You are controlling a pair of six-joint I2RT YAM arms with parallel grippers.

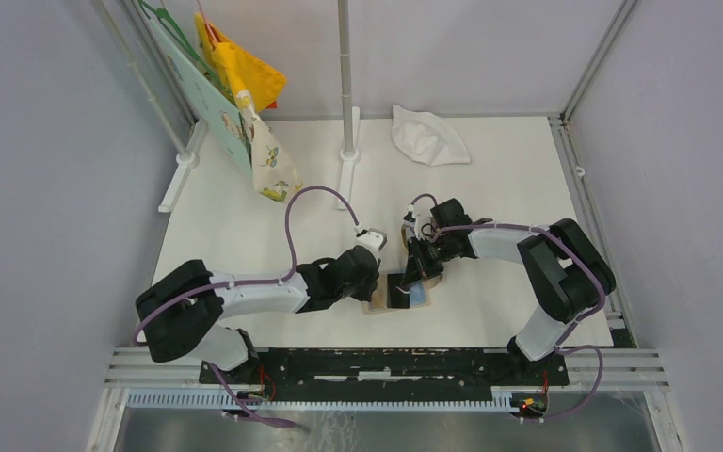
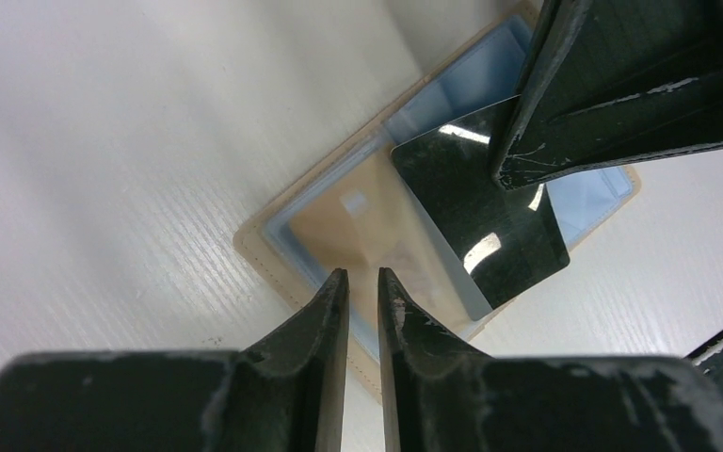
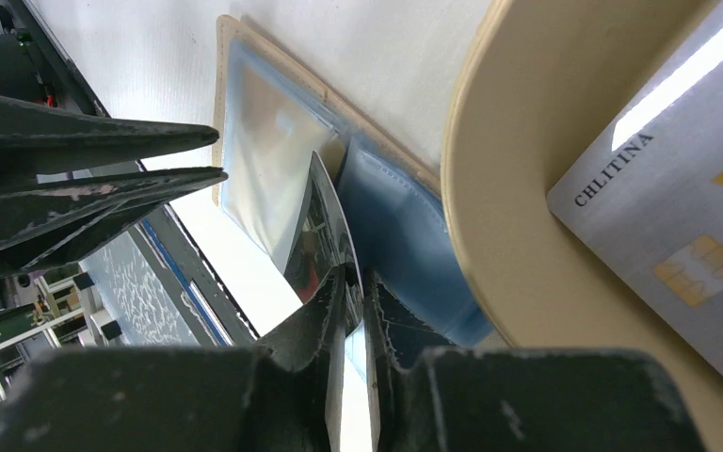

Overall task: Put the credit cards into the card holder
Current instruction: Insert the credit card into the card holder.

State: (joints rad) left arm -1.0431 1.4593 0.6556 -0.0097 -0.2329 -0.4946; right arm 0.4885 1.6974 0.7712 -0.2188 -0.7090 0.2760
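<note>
The card holder [image 1: 418, 298] [image 2: 339, 221] [image 3: 264, 141] lies open on the white table, beige rim around light blue pockets. A black credit card [image 2: 480, 212] [image 3: 322, 231] stands tilted over its pockets, its lower edge at the blue lining. My right gripper [image 1: 417, 270] [image 3: 353, 282] is shut on that card's near edge. My left gripper [image 1: 373, 286] [image 2: 364, 275] is down at the holder's left edge, its jaws almost together with only a thin slit and nothing between them. A grey-white credit card [image 3: 678, 217] lies in the tan tray [image 3: 518, 245].
The tan tray sits right beside the holder under my right arm. A white cloth [image 1: 428, 137] lies at the back. A pole [image 1: 346, 94] and hanging bags [image 1: 245, 85] stand at the back left. A metal rail [image 1: 386, 363] runs along the near edge.
</note>
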